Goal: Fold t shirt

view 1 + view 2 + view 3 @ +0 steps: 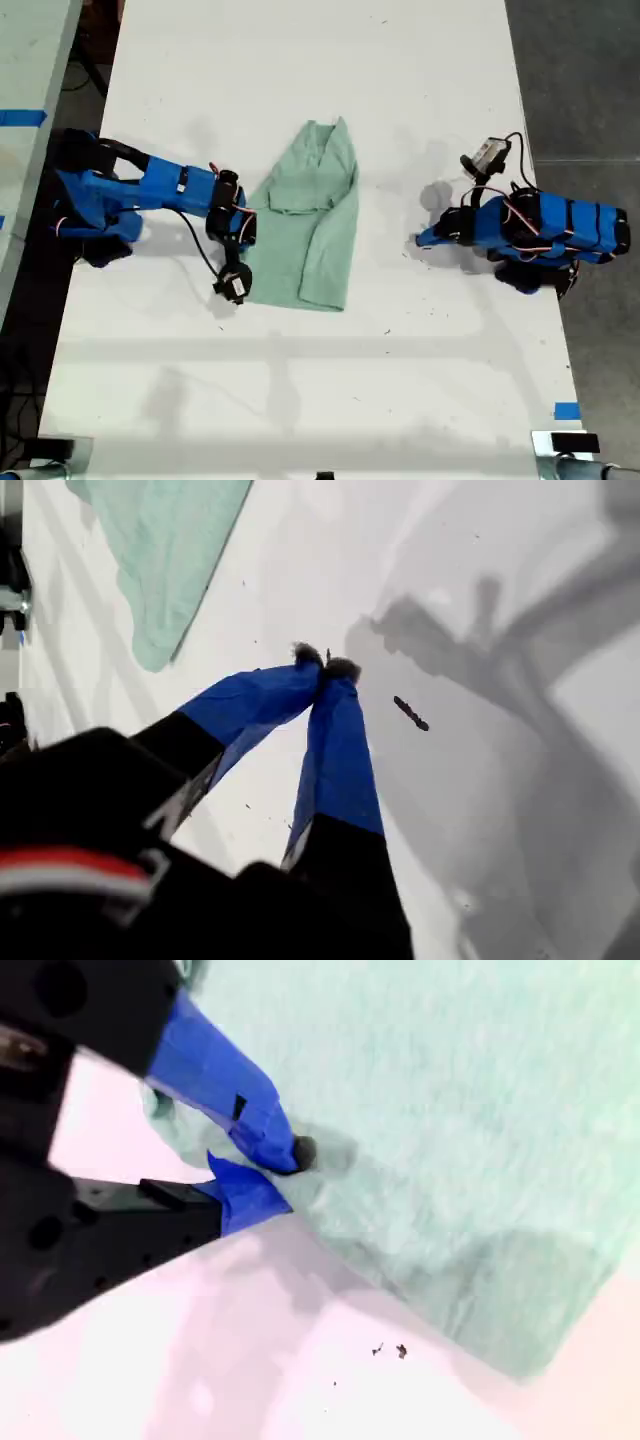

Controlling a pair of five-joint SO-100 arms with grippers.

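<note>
Our second gripper (285,1175) sits at the edge of the t shirt (310,225) on the exterior view's left, its jaws pinching a fold of the mint cloth against the white table (300,400). The second wrist view shows that pinch, which the exterior view hides beneath the arm. Farther off, well apart from the shirt on the exterior view's right, our first gripper (325,662) rests over bare table, fingertips pressed together, holding nothing.

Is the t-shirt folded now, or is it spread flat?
Partly folded: the t-shirt lies narrow, one side doubled over with a sleeve on top. My second pincer grips its edge.
</note>
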